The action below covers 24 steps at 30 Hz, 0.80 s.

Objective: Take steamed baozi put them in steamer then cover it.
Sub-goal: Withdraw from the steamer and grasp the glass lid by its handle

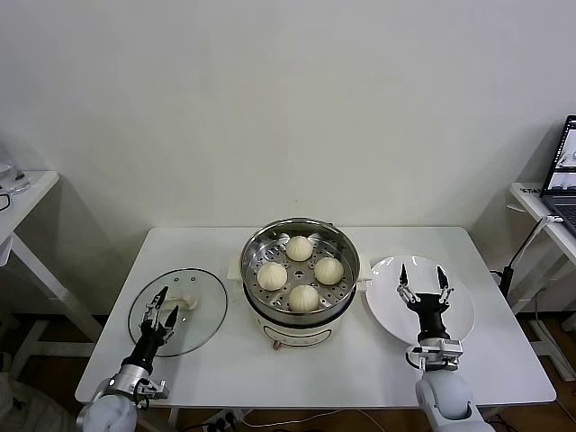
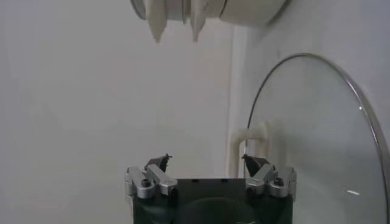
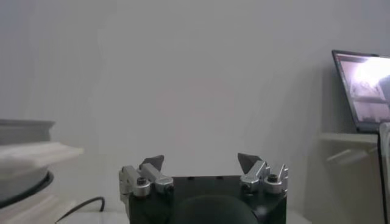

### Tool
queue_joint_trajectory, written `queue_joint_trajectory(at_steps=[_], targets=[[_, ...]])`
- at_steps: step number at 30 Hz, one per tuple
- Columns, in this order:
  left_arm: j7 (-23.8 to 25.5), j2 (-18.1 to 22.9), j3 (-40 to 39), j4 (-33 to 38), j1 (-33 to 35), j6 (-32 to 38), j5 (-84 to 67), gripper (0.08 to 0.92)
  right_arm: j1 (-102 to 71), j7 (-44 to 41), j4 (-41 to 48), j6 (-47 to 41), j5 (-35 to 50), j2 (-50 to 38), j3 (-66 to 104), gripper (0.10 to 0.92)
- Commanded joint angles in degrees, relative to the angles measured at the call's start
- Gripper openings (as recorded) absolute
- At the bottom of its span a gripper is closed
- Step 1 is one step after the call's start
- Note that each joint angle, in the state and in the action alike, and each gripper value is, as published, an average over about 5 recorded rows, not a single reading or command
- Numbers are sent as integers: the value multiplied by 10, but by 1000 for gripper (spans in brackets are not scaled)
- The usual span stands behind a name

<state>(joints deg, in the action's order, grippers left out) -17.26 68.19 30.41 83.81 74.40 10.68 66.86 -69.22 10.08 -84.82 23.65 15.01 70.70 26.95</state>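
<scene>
- Four steamed baozi [image 1: 301, 273] sit inside the steamer [image 1: 300, 241], at 12, 3, 6 and 9 o'clock on its perforated tray.
- The steamer stands uncovered at the middle of the white surface [image 1: 207, 360].
- At the steamer's 9 o'clock the glass lid [image 1: 202, 306] lies flat on the surface, its white handle [image 1: 186, 304] showing.
- The left gripper [image 1: 163, 303] hovers over the lid's near part, fingers spread apart, holding nothing.
- At 3 o'clock of the steamer lies the white plate [image 1: 387, 292].
- The right gripper [image 1: 425, 279] hangs above that plate, fingers wide apart, nothing between them.
- A laptop [image 1: 562, 171] stands on a side table at far right.
</scene>
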Motion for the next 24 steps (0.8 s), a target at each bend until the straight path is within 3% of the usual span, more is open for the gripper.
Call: queue_joint_trajectory(at_steps=[1,21,24], targets=[[-4,9,-14,-29,-42,-16,13,823,-14,-6,1,3,-6,12,8,823],[-3,20,-31,-89,-90,-42,35,823,-14,-10,1,8,-20,24,9,823],[-1,19,-30,-96,-91,-44,37,792,-14,-10,0,8,-21,24,10,823]])
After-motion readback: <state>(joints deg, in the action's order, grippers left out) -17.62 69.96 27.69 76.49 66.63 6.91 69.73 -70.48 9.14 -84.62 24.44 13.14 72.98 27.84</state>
